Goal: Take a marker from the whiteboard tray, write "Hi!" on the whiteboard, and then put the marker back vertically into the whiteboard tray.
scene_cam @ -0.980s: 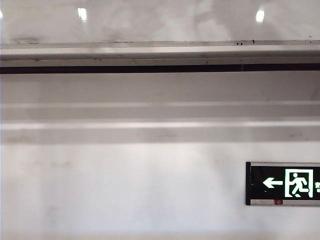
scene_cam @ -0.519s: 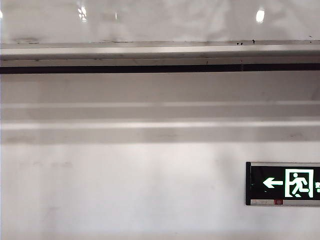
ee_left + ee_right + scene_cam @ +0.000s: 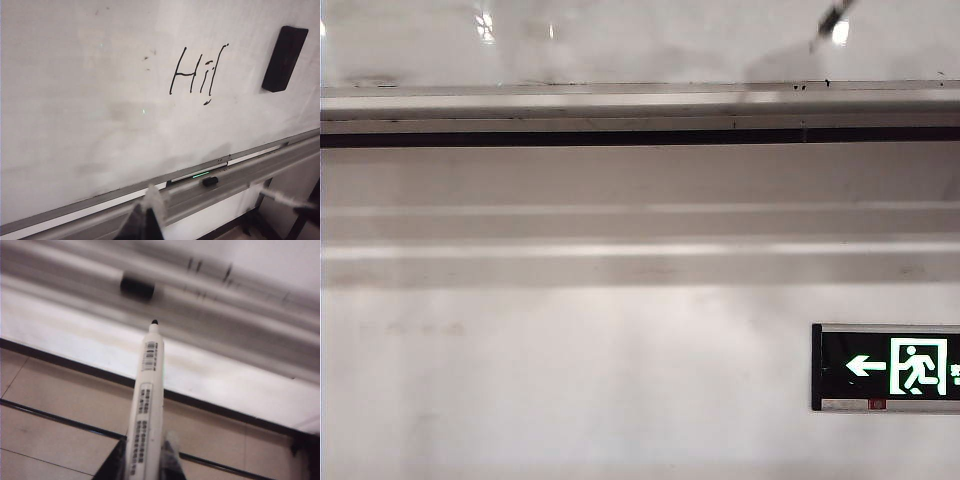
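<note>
1. Across the top of the exterior view, the whiteboard [image 3: 620, 40] is seen as a glossy band with round light reflections, and the whiteboard tray [image 3: 620, 103] is seen running the whole width just beneath it. A green exit sign [image 3: 890, 366] is mounted on the matte wall lower right. At the upper right corner a thin dark slanted sliver, judged to be the marker [image 3: 832, 19], is caught above the tray; neither end effector is shown here.

2. From the left wrist view, "Hi!" [image 3: 197, 75] is already written on the board, with a black eraser [image 3: 285, 58] stuck beside it. A small black cap [image 3: 210, 181] lies in the tray below the writing. The left end effector [image 3: 146, 220] is seen at the near edge with its jaws drawn together on nothing, just short of the tray. The marker and the other arm are glimpsed at the far right edge, blurred.

3. From the right wrist view, the right end effector [image 3: 142, 460] is clenched on the marker's white barrel, tip uncapped and pointing away toward the tray, which is blurred. The cap lies slightly aside of the tip's line. The marker's long axis is judged to run along the approach, so the right arm is the one placed to return it; the barrel must be brought upright over the tray.
</note>
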Controlling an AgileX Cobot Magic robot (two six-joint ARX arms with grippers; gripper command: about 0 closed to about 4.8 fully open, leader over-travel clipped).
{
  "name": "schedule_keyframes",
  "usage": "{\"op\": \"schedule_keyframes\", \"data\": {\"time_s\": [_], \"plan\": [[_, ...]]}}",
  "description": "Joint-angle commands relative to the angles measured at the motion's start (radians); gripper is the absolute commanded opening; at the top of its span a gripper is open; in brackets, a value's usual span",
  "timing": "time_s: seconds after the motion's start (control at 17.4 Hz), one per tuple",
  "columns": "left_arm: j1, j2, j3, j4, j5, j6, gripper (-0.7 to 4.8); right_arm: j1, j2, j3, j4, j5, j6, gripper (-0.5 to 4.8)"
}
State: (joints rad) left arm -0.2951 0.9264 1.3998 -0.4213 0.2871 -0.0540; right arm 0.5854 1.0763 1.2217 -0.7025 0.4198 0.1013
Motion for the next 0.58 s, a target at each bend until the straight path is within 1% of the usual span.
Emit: {"op": "schedule_keyframes", "data": {"time_s": [0.06,0.17,0.23,0.29,0.35,0.46,0.58], "plan": [[-0.001,-0.002,0.005,0.019,0.006,0.032,-0.06,-0.004,-0.055,-0.117,0.175,0.007,0.036,-0.01],[-0.001,-0.002,0.005,0.019,0.006,0.032,-0.06,-0.035,-0.100,-0.210,0.307,-0.010,0.036,-0.01],[-0.001,-0.002,0.005,0.019,0.006,0.032,-0.06,-0.061,-0.124,-0.267,0.410,-0.042,0.037,-0.01],[-0.001,-0.002,0.005,0.019,0.006,0.031,-0.06,-0.092,-0.134,-0.305,0.479,-0.064,0.038,-0.01],[-0.001,-0.002,0.005,0.019,0.006,0.031,-0.06,-0.119,-0.134,-0.317,0.499,-0.087,0.036,-0.01],[-0.001,-0.002,0.005,0.019,0.006,0.031,-0.06,-0.188,-0.100,-0.320,0.548,-0.184,0.032,-0.01],[-0.001,-0.002,0.005,0.019,0.010,0.031,-0.06,-0.236,-0.066,-0.320,0.588,-0.220,0.032,-0.01]]}}
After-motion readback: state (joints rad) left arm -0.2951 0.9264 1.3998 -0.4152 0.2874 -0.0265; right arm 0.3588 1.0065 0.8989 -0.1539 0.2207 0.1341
